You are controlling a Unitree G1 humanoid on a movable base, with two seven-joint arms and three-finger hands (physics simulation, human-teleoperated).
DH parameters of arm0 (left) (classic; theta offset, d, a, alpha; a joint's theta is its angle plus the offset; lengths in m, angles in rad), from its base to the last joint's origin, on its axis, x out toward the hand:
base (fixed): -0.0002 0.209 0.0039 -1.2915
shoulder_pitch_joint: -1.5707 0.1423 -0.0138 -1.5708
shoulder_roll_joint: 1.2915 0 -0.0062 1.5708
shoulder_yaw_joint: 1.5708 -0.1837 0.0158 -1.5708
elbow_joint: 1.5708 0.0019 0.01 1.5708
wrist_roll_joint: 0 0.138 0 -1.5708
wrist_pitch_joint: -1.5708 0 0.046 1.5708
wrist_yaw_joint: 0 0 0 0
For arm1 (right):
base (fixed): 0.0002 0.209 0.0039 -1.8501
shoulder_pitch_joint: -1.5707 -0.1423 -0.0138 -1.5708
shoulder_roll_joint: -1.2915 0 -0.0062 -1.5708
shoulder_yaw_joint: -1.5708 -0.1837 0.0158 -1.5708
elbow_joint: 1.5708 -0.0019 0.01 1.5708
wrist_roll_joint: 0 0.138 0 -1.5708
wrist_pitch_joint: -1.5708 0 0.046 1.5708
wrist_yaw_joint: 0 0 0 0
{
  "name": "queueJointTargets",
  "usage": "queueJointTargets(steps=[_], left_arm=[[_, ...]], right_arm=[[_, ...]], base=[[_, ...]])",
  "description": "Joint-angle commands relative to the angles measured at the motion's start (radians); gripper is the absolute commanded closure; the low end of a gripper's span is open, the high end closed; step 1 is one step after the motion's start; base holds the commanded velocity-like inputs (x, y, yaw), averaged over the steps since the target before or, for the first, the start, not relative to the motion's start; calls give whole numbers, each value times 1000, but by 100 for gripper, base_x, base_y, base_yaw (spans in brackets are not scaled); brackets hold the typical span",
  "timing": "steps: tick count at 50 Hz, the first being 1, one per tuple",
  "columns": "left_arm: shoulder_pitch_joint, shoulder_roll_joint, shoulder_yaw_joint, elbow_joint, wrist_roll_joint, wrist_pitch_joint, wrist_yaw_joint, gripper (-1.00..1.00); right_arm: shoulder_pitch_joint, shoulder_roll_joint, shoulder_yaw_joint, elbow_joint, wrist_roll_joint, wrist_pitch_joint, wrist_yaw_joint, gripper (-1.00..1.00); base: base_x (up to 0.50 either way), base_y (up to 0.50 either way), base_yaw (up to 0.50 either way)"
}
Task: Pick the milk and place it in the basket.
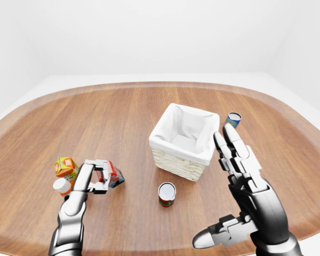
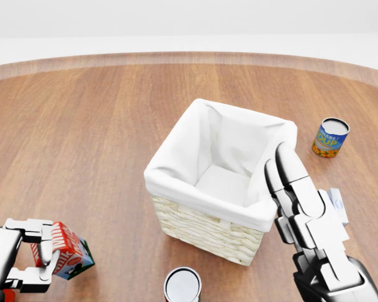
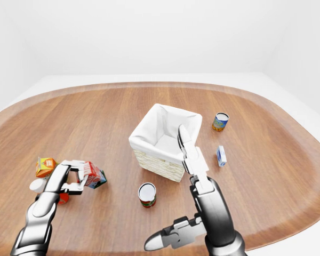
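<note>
Milk (image 2: 66, 250), tilted, clasped in left hand (image 2: 26, 255)

The milk carton (image 2: 64, 250) at the head view's lower left is red with white lettering and a blue base. The basket (image 2: 201, 223) is pale woven wicker under a white cloth lining. The table (image 2: 88, 126) is reddish-brown wood grain. The soup can (image 2: 330, 138) shows blue and yellow-orange.

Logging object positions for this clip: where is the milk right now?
The milk is at the bottom left of the head view, on the table left of the basket, with the left robot hand closed round it.
</note>
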Motion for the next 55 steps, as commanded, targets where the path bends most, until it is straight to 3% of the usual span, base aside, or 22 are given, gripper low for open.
queueJointTargets(steps=[1,25,35,55], left_arm=[[-15,2,36,-134,-41,0,-38,100],[-54,23,81,-333,-70,0,-123,100],[-97,39,69,-346,-58,0,-128,100],[-176,57,56,-547,-49,0,-203,100]], right_arm=[[1,1,-1,2,1,0,2,-100],[3,-1,2,14,-2,0,-2,-100],[-2,0,0,10,-2,0,-2,-100],[0,-6,7,20,-5,0,-7,-100]], base=[[0,0,0],[0,0,0],[0,0,0],[0,0,0]])
